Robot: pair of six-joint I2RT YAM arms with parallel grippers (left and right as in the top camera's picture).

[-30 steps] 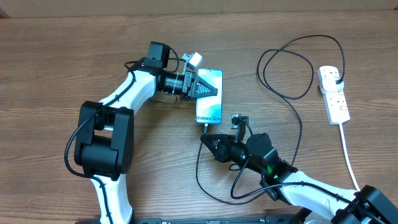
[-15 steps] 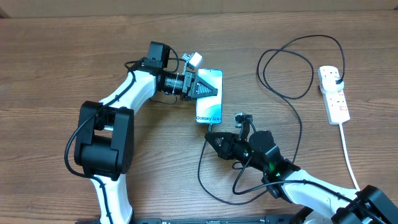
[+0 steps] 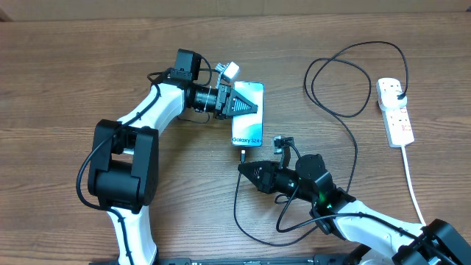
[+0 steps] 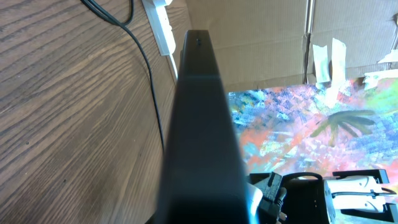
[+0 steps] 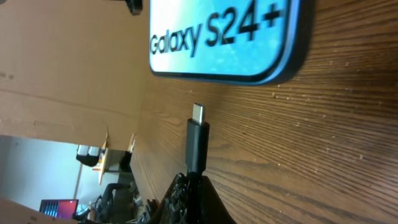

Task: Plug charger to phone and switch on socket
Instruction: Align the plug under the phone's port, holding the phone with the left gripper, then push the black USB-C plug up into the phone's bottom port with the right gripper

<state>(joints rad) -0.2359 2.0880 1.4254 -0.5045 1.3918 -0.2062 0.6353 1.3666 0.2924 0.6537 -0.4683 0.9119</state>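
The phone (image 3: 249, 118) is held up above the wooden table with its cyan screen up. My left gripper (image 3: 249, 105) is shut on its far end. In the left wrist view the phone (image 4: 199, 124) runs edge-on up the middle as a dark bar. My right gripper (image 3: 243, 168) is shut on the charger's small black connector (image 3: 242, 155). The tip (image 5: 198, 113) points at the phone's near edge (image 5: 249, 73) with a short gap between them. The charger's thin black cable (image 3: 346, 114) loops across to the white socket (image 3: 395, 110) at the right, where its black plug (image 3: 398, 90) sits.
The socket's white cord (image 3: 412, 184) runs towards the front right edge. Slack black cable (image 3: 254, 224) curls on the table under my right arm. The left arm's base (image 3: 121, 165) stands at the left. Cardboard borders the table's far edge (image 3: 235, 9).
My right gripper nudged up towards the phone with the connector, then drew back slightly left; the tip still sits just short of the phone's near end. The left arm and phone have not moved.
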